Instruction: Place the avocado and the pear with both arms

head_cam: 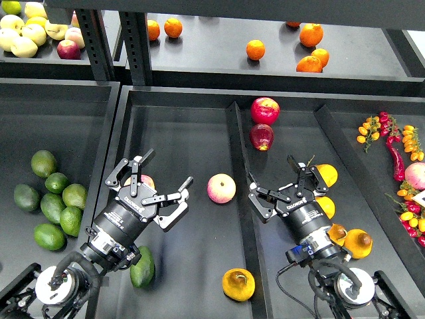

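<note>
Left gripper (pixel 161 184) over middle tray (pixel 186 133), fingers spread wide, holding nothing. Avocado (pixel 143 267) lies near tray's front-left corner, beside left arm. Pear (pixel 238 284) rests by front edge, against the divider. Right gripper (pixel 279 188) open, empty, over right compartment. Judged: both fruits placed, arms clear; next is withdrawal.

Shop produce display: black shelf bins (pixel 199 119), sorted oranges (pixel 255 50).

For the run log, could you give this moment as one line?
left gripper open, empty | right gripper open, empty | avocado, pear on tray floor
</note>
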Robot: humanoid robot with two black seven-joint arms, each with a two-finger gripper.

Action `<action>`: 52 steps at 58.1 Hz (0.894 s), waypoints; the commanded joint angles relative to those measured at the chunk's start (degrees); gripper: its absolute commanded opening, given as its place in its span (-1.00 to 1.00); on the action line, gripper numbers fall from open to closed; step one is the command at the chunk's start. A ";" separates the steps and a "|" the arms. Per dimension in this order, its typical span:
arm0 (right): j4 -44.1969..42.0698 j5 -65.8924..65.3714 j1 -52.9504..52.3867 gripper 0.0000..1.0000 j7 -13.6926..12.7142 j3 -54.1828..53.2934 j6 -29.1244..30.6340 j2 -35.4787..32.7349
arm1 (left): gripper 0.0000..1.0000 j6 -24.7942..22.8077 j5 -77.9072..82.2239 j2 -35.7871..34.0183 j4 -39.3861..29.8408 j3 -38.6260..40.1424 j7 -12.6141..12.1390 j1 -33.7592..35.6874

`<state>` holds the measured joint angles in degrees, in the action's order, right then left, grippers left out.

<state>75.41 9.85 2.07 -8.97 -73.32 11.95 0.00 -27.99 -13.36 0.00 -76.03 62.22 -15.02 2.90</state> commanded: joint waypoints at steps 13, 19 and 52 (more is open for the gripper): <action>0.00 0.00 0.04 0.99 0.00 0.10 0.00 0.00 | 0.99 -0.01 0.00 0.00 0.01 0.01 -0.01 -0.62; 0.00 0.00 0.04 0.99 -0.09 0.02 0.00 0.00 | 0.99 -0.01 0.00 0.00 0.01 0.01 -0.01 -0.62; 0.00 0.00 0.04 0.99 -0.44 0.02 0.09 0.00 | 0.99 -0.01 -0.08 0.00 0.27 -0.34 -0.18 -0.71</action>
<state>75.44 9.85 2.11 -9.34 -73.29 12.01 0.00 -28.00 -13.44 0.00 -75.79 62.09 -15.18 2.22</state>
